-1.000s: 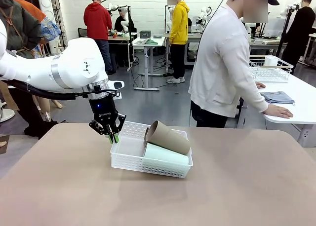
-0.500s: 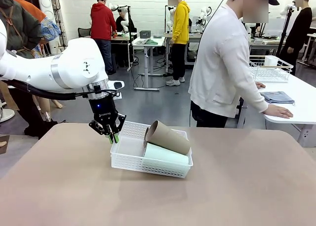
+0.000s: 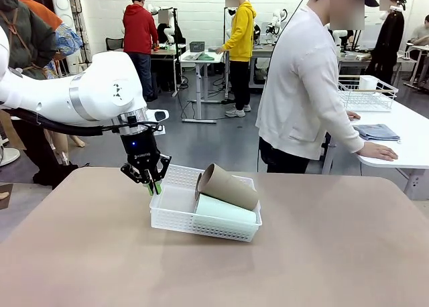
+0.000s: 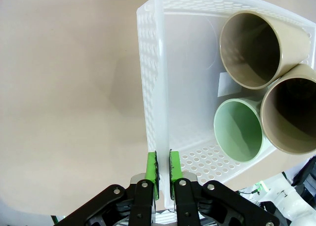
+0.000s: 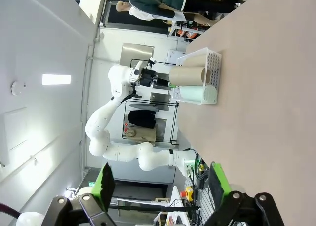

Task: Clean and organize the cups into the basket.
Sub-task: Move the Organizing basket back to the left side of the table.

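The white lattice basket [image 3: 175, 221] sits mid-tabletop, slightly left of centre, its left end tilted up off the surface. Inside lie the cups on their sides: the mint green cup [image 3: 224, 212] on the floor of the basket, a brown cup [image 3: 226, 186] resting across it and poking above the rim. From the left wrist a second brown cup [image 4: 250, 49] shows, its mouth beside the other two.

The left gripper [image 3: 153, 186] has its fingers [image 4: 152, 170] pinching the basket's left wall at the rim, one pad inside and one outside. Nothing has shifted over the last second: basket, cups and arm sit exactly as before, so the grip looks settled, and the cups already being in suggests the job is down to positioning the basket.

The right gripper [image 5: 160, 181] hangs well off to the right with fingers spread, holding nothing. A person [image 3: 305, 86] stands beyond the far edge of the tabletop [image 3: 335, 253].
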`<state>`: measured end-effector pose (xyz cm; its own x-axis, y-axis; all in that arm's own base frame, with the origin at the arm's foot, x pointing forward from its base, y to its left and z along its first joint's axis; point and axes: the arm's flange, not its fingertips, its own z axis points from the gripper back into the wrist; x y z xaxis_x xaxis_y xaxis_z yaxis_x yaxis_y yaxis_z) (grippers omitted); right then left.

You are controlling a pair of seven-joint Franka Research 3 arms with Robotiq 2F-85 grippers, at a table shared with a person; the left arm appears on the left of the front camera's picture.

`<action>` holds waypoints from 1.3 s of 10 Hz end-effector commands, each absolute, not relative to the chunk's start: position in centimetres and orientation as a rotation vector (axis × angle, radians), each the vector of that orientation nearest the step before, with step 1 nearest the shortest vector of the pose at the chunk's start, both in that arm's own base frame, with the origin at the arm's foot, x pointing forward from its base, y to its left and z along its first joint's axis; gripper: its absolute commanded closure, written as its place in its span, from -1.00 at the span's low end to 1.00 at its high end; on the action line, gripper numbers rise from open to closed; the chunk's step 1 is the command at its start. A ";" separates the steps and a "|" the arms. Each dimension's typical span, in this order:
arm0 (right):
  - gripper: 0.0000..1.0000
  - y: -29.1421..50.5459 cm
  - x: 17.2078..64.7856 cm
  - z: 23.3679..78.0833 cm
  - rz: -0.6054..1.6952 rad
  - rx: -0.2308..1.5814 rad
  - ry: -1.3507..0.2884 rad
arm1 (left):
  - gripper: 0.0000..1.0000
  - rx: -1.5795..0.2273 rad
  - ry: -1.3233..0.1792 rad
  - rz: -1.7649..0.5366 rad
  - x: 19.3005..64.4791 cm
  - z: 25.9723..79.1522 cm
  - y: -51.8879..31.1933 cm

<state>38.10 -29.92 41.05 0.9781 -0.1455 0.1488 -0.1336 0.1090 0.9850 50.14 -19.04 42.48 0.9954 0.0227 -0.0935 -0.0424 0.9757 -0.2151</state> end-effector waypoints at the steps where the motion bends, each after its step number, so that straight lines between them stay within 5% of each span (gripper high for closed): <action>1: -1.00 -29.7 37.7 41.2 -0.019 1.476 -0.224 | 1.00 -0.220 0.080 0.036 50.1 42.6 -19.2; 7: -1.00 -29.7 37.7 41.2 -0.019 1.476 -0.224 | 1.00 -0.220 0.080 0.036 50.1 42.6 -19.2; 8: -1.00 -29.7 37.7 41.2 -0.019 1.476 -0.224 | 0.75 -0.219 0.091 0.033 50.1 42.5 -19.0; 13: -1.00 -29.7 37.7 41.2 -0.019 1.476 -0.224 | 0.75 -0.155 0.136 -0.101 51.4 38.8 -10.7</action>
